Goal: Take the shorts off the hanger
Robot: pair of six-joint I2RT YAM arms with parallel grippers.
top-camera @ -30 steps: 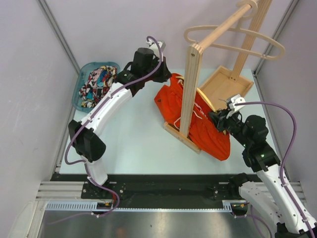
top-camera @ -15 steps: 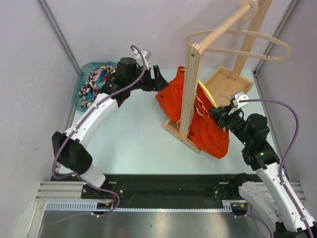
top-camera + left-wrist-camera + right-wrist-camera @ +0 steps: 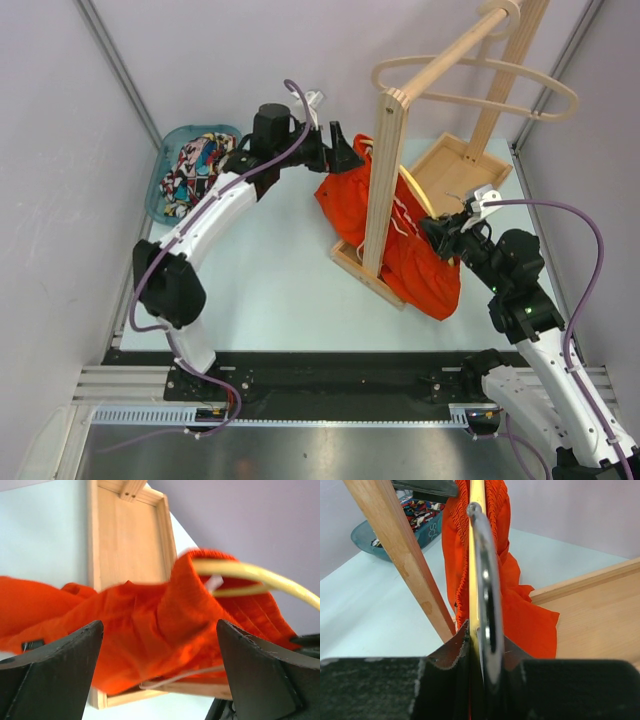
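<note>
We judge the left pincer (image 3: 350,158), spread wide and empty just beside the orange shorts (image 3: 405,265), should close on a thick fold and pull toward the upper left while the right pincer (image 3: 443,237), clamped on the hanger (image 3: 417,192), holds firm. The shorts drape over that hanger mid-frame, rumpled, with the white drawstring (image 3: 172,679) dangling.

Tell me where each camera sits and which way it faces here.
Top external: above and behind the bases, looking down on the table; both arms show, with the left gripper and right gripper at the orange shorts.
Left wrist: faces the shorts draped on the yellow hanger, with the tray behind; its open fingers frame the view.
Right wrist: looks along the hanger its gripper clamps, toward the post and basket.
Shared: all three see the shorts; top and right wrist share the basket.
</note>
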